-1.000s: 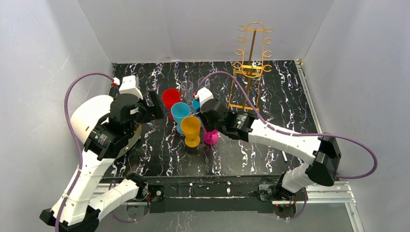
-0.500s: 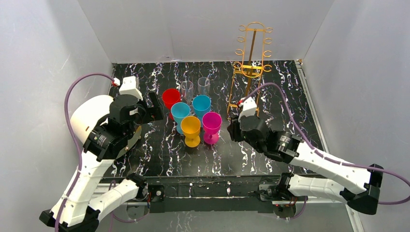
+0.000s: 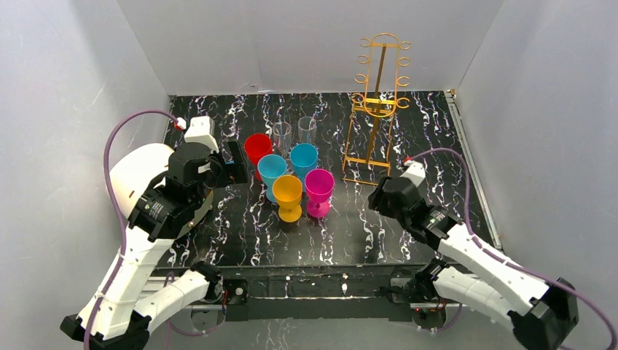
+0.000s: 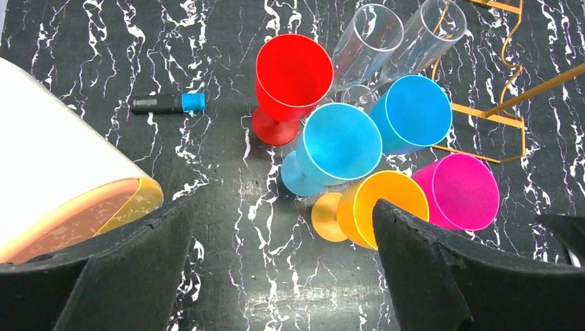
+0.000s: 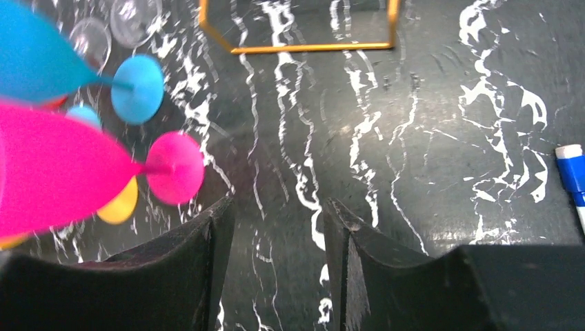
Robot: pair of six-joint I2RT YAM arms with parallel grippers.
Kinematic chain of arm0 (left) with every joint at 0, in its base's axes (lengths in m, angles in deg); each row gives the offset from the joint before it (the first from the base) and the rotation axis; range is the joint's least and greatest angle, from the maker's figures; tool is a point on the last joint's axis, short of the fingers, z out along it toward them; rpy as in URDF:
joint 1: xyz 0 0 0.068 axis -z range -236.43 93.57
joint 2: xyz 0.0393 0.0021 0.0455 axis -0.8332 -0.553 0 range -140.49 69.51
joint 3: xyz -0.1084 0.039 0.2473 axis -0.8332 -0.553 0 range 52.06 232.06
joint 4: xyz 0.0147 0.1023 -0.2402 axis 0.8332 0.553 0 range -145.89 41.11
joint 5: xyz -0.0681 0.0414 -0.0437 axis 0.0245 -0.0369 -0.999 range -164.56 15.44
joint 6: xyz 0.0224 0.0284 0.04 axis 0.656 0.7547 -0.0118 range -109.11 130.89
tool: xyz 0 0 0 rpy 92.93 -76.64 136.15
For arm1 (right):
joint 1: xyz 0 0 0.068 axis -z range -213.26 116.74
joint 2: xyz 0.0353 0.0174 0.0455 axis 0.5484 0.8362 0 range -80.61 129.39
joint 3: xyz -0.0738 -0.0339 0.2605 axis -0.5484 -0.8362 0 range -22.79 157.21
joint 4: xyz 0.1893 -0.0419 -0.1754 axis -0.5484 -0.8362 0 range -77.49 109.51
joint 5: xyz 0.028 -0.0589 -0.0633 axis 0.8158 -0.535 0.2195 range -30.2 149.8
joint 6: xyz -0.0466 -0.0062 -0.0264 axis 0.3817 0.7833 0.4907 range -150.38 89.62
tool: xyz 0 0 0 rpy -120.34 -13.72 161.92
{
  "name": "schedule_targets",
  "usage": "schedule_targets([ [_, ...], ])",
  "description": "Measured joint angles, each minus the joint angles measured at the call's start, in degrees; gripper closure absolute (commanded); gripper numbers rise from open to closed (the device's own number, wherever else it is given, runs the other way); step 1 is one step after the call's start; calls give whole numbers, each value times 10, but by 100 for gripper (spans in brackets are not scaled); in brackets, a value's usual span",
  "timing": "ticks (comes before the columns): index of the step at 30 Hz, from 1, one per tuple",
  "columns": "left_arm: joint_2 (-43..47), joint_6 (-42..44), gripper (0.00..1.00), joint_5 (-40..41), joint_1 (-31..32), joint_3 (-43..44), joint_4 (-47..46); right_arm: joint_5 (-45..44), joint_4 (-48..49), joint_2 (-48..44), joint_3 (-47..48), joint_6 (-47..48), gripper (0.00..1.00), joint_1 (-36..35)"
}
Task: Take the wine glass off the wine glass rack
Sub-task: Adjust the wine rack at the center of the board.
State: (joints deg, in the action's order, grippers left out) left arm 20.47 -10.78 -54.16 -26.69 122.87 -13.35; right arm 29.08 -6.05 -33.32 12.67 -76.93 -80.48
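Note:
The gold wire wine glass rack [image 3: 379, 95] stands at the back right of the table, with no glass on its hooks in the top view. A magenta wine glass [image 3: 319, 186] stands upright on the table beside an orange one [image 3: 287, 191], in a cluster of several coloured glasses. My right gripper [image 3: 379, 197] is right of the cluster, apart from it, open and empty; the right wrist view shows the magenta glass [image 5: 62, 172] left of the right gripper [image 5: 279, 203]. My left gripper [image 3: 235, 162] is wide open left of the red glass [image 3: 257, 148].
Two clear glasses [image 3: 282, 135] stand behind the coloured ones. The rack's base [image 5: 310, 48] lies ahead of the right gripper. A black and blue marker [image 4: 167, 103] lies left of the red glass. A blue and white marker [image 5: 571, 172] lies to the right.
My right gripper let go of the magenta glass, opened, and drew back to the right and towards the near edge. The magenta glass now stands free. The left arm barely moved.

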Motion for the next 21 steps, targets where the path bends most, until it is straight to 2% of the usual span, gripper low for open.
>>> schedule_targets([
  [5,-3,0,2,-1,0,0,0,167,69,37,-32,2,37,202],
  [8,-3,-2,2,-3,0,-1,-1,263,109,76,-41,2,36,271],
  [14,-3,-4,2,-4,0,-2,-1,372,179,181,-33,1,34,322],
  [21,-6,-4,2,-8,0,-6,0,406,236,276,17,-19,34,337],
])
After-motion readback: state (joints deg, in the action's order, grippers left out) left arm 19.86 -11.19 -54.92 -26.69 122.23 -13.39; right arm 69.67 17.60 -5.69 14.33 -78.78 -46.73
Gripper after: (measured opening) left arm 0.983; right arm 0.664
